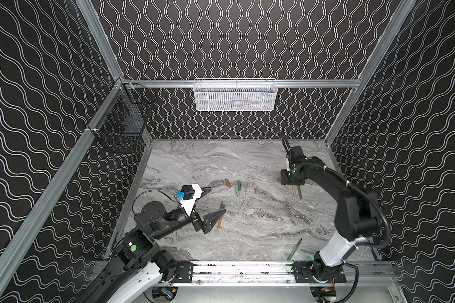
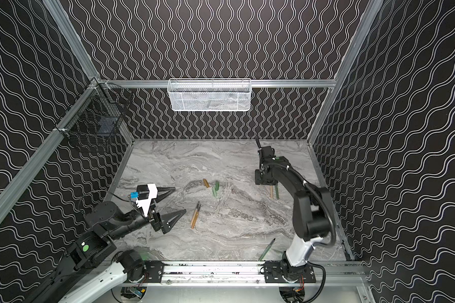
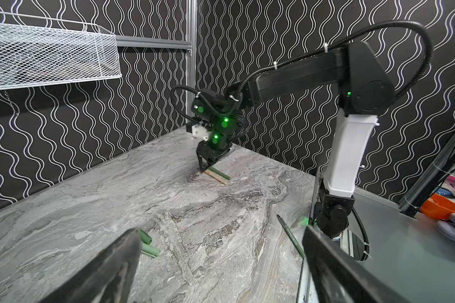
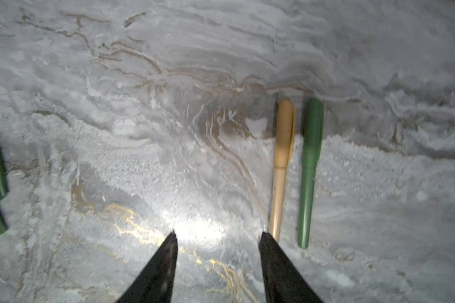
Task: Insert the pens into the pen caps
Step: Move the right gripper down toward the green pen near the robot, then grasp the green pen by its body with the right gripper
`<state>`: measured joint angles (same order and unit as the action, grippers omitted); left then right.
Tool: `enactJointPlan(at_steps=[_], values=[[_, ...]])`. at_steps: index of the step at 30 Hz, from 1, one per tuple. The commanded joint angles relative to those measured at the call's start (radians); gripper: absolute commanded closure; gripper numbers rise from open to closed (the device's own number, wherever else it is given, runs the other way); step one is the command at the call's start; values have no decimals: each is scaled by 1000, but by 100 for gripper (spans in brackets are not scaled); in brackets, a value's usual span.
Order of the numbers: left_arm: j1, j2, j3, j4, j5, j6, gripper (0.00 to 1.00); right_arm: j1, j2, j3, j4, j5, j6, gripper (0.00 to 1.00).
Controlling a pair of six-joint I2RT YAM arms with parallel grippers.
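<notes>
My right gripper (image 4: 218,236) is open and holds nothing. It hangs low over the table beside a tan pen (image 4: 281,168) and a green pen (image 4: 310,170), each with a cap on, lying side by side. One fingertip (image 4: 264,236) is close to the tan pen's end. A tan cap (image 1: 227,183) and two green caps (image 1: 239,185) (image 1: 237,192) lie loose mid-table. Two uncapped tan pens (image 2: 195,215) lie together just right of my left gripper (image 1: 217,199), which is wide open and empty. An uncapped green pen (image 1: 294,249) lies near the front rail.
A white mesh basket (image 1: 234,95) hangs on the back wall and a black wire basket (image 1: 124,123) on the left wall. The marble tabletop (image 1: 247,230) is boxed in by patterned walls, with the aluminium rail (image 1: 242,271) along the front.
</notes>
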<state>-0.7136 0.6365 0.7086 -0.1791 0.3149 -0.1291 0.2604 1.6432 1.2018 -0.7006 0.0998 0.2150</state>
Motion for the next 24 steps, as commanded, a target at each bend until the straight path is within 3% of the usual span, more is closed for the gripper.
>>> enactJointPlan(at_steps=[1,7,13,15,24], values=[[2,14,5,24,-5,-1,1,45,-154,-138,18,-11,159,43],[2,18,0,32,16,-15,1,185,-377,-346,-75,-64,343,39],[1,-3,4,17,9,-11,1,320,-315,-448,-177,-152,421,37],[2,-21,-1,24,10,-15,1,361,-323,-456,-200,-149,457,31],[2,-76,1,9,-22,-8,1,377,-397,-521,-270,-178,590,13]])
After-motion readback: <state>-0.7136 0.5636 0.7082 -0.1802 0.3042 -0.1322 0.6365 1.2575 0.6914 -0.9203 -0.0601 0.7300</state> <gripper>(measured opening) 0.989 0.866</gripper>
